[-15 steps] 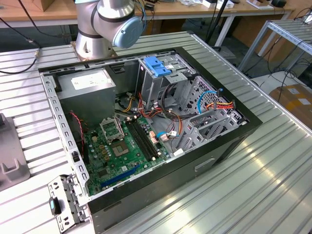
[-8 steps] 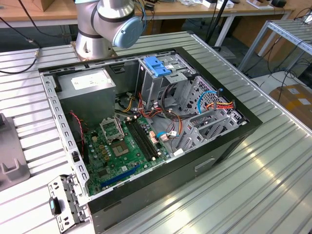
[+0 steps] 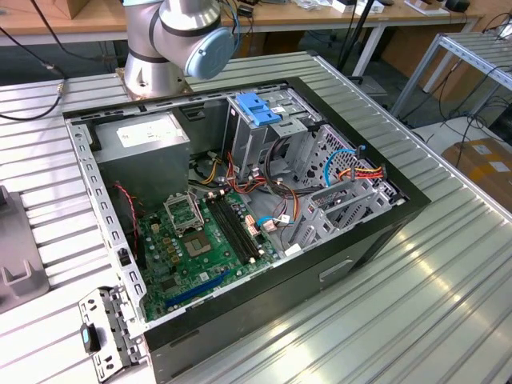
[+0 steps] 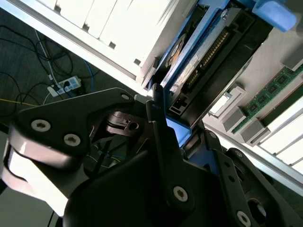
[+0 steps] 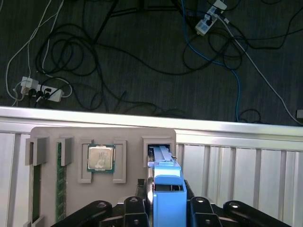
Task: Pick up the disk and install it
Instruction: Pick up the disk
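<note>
Slatted metal table (image 3: 448, 264) carrying an open computer case (image 3: 352, 268) with its motherboard (image 3: 200, 240) exposed. The arm (image 3: 172, 32) is mounted beyond the case in the exterior view. A grey holder plate (image 5: 128, 137) lies along one table edge. The disk (image 5: 168, 187) stands on edge in the plate's slot, with the gripper (image 5: 168, 205) closed on its two faces. A processor chip (image 5: 101, 157) sits in the neighbouring recess.

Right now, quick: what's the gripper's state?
Gripper: closed on the disk, which stands in a slot of the grey tray.
</note>
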